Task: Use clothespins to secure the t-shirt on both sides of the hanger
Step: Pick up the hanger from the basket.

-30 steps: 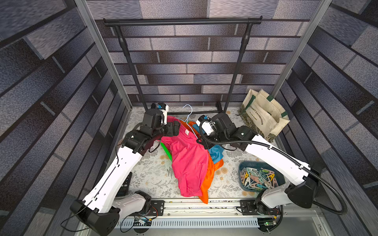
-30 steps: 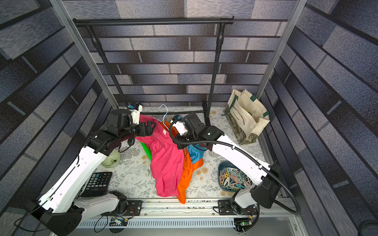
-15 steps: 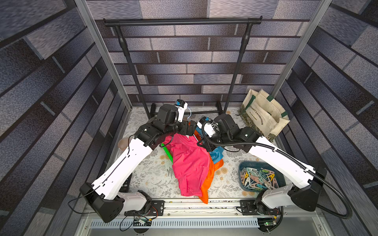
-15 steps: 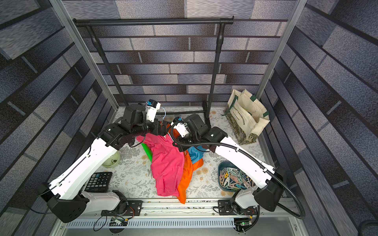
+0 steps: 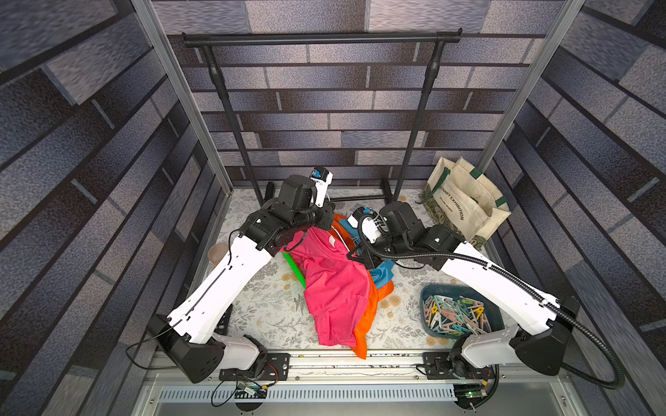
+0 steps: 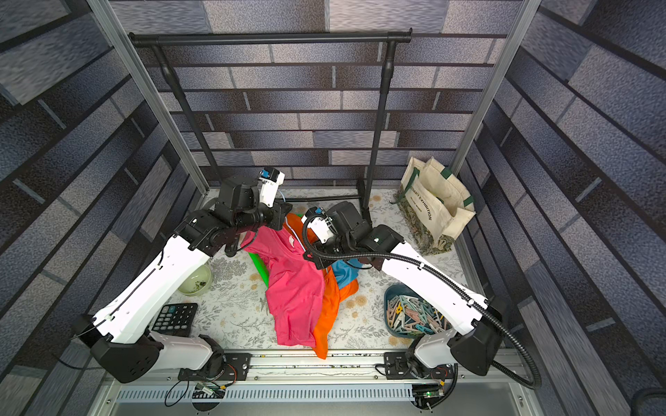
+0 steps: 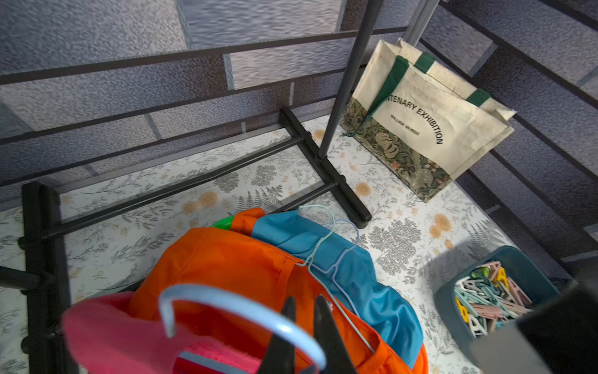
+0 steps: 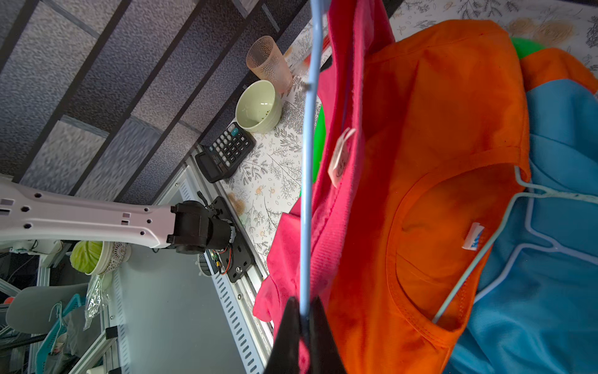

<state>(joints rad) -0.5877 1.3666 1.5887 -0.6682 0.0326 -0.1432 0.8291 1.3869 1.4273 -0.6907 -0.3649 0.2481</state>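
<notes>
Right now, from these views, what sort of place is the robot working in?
Probably a mock laundry corner in a robot test cell: a black garment rack at the back, T-shirts on hangers heaped on the floral table, and a tub of clothespins. The brick walls look printed.

On the table (image 5: 274, 313), a garment rack (image 5: 320, 37) is stood along the back. A tote bag (image 5: 465, 205) is leaned in the rear right corner, right of the rack's foot. Before it, at the front right, a bin (image 5: 429, 293) is set, with clothespins (image 5: 456, 317) heaped in it. A pile of t-shirts (image 5: 374, 306) is spread across the middle, left of the bin. A hanger (image 8: 306, 194) is lodged in the topmost t-shirt (image 5: 335, 288); two more hangers are lodged in those beneath. At the left, a calculator (image 6: 174, 318) is placed in front, a bowl (image 6: 196, 281) behind it, and a cup (image 8: 267, 61) behind that.
</notes>
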